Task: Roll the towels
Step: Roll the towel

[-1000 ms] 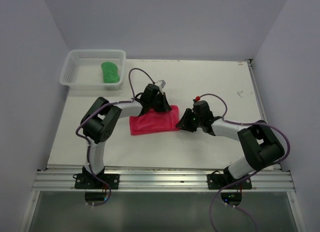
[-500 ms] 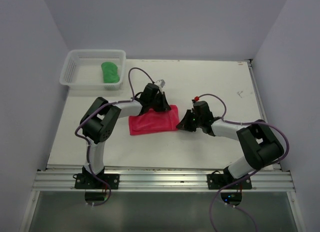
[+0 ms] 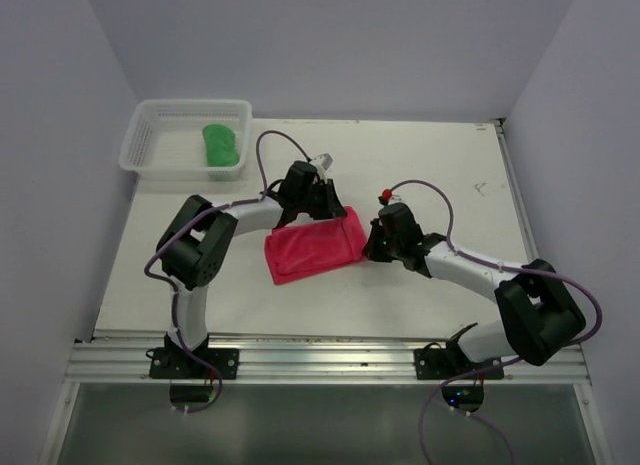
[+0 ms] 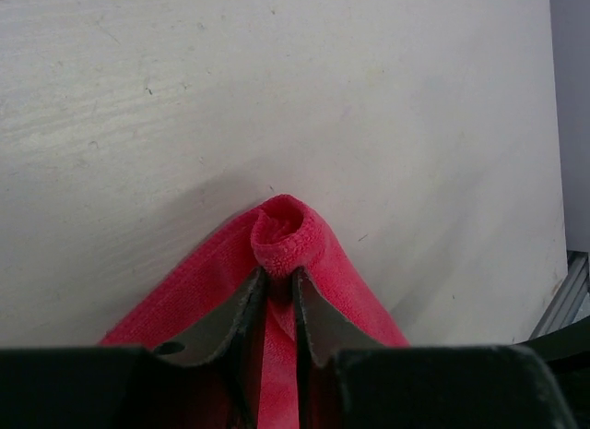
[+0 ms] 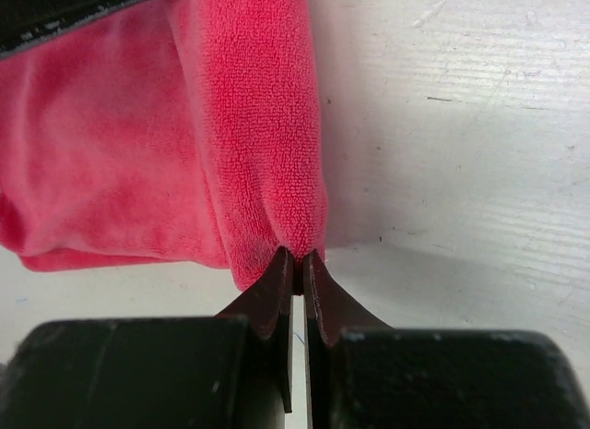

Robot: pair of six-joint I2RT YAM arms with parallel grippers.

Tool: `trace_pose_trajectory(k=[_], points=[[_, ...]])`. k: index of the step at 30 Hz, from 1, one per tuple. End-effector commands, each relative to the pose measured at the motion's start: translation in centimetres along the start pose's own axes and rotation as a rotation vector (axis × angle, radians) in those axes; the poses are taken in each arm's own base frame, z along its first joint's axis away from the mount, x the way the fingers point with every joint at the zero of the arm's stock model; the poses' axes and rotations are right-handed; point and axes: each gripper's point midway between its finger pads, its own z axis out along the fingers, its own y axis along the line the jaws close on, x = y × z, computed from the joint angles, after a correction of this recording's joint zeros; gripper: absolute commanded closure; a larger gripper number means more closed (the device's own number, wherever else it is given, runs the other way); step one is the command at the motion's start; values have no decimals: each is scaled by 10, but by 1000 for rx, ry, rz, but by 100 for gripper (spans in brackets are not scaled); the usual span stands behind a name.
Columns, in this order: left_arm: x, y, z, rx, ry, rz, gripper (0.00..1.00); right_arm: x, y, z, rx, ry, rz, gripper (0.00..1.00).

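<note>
The pink-red towel (image 3: pixel 312 247) lies folded and tilted at the middle of the table, its far and right edges raised. My left gripper (image 3: pixel 318 207) is at its far edge, shut on a bunched fold of the pink-red towel (image 4: pixel 286 231); the fingertips (image 4: pixel 253 286) stand slightly apart around the cloth. My right gripper (image 3: pixel 366 247) is at the right edge, shut on the corner of the pink-red towel (image 5: pixel 249 125). In the wrist views the left gripper (image 4: pixel 279 274) and right gripper (image 5: pixel 298 256) each pinch fabric. The green towel (image 3: pixel 221 145) lies rolled in the basket.
A white mesh basket (image 3: pixel 190 103) stands at the table's far left corner. The table's right edge (image 3: pixel 512 185) meets the side wall. An aluminium rail (image 3: pixel 320 360) with both arm bases runs along the near edge.
My right gripper has shut on the towel's right corner. The towel has shifted right and tilted, with both arms holding its edges.
</note>
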Motion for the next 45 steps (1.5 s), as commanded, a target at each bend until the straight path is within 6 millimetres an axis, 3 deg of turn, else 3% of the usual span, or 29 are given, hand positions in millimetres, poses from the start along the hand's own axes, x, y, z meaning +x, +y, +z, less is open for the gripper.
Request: trace_pose_trajectory(k=[1, 5, 11, 14, 19, 22, 37, 45], points=[[-35, -27, -18, 68, -69, 19, 79, -14, -7, -12, 108, -54, -128, 100], [-32, -21, -22, 19, -54, 13, 77, -14, -9, -15, 169, -68, -224, 100], [-23, 0, -36, -90, -35, 5, 76, -7, -16, -14, 201, -71, -236, 100], [-29, -7, -46, -66, -57, 1, 74, -7, -17, -13, 209, -81, -236, 100], [-49, -42, -54, 60, -83, -6, 72, -11, -17, -13, 240, -130, -261, 100], [-52, -47, -55, 71, -79, -15, 72, -11, -12, -13, 264, -145, -310, 100], [-48, -40, -62, 92, -67, -45, 72, -14, -3, -20, 538, -204, -598, 100], [-46, -29, -65, 100, -54, -56, 73, -21, 16, -23, 643, -246, -738, 100]])
